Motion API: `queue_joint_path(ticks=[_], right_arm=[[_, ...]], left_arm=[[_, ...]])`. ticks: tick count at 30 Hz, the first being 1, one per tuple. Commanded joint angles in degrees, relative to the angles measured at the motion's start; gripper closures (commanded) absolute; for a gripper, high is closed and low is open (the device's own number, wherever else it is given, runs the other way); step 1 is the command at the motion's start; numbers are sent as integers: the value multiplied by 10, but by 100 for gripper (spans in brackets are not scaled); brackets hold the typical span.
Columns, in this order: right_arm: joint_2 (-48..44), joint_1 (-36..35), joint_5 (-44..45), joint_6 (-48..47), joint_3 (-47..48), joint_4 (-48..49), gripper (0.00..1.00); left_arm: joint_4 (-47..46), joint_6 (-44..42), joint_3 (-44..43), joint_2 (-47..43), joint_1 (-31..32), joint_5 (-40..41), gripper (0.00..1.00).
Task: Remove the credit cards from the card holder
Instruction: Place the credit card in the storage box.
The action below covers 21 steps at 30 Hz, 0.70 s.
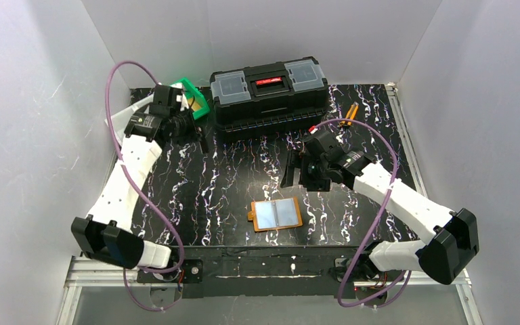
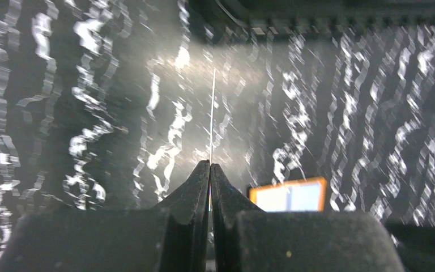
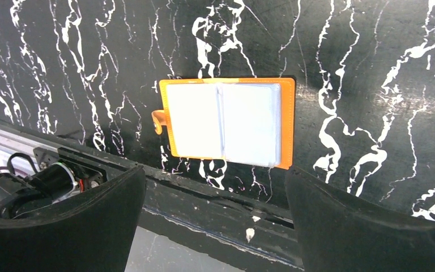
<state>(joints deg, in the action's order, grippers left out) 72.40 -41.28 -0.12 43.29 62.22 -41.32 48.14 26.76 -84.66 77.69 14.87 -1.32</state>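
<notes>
Orange holder [image 1: 276,214], open flat on the black marbled table [image 1: 230,183], close to the front edge and roughly midway between the two arm bases. Clear pockets facing up, pale bluish-white in all views, fold down the middle, small orange tab [image 3: 158,120] sticking out from one short side. Touched by neither claw.

Left claw [image 2: 210,165] pressed together, tips clamped on a card [image 2: 212,113]. Card seen edge-on from the wrist, a thin bright line standing out past the tips; colour not readable there. Wrist view blurred. From above, claw far back on the left side, just in front of the green bin [image 1: 194,95] and off the left end of the toolbox [image 1: 269,95], well apart from the holder.

Right claw [image 3: 215,173] spread wide, holding nothing. Raised above the table, behind the holder and slightly to its right from above, in front of the toolbox. From its wrist, whole holder framed in the gap between the two dark fingers [image 3: 90,221], no contact.

Black toolbox along the back edge. Orange-handled pliers [image 1: 350,112] by its right end.
</notes>
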Motion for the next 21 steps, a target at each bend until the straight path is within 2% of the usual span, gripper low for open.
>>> queue_joint_path(ticks=[1,10,17,21], right_arm=[[-14,10,1,-28,25,-20,2],[-3,26,-34,-50,22,-19,2],[4,32,-51,-58,16,-20,2],[8,34,-58,-60,9,-17,2]], left_arm=[[51,-40,-72,56,-33,131,100],[28,-61,-240,240,-103,234,100],[26,-90,-398,397,-125,317,100],[17,-97,-456,465,-136,339,100]])
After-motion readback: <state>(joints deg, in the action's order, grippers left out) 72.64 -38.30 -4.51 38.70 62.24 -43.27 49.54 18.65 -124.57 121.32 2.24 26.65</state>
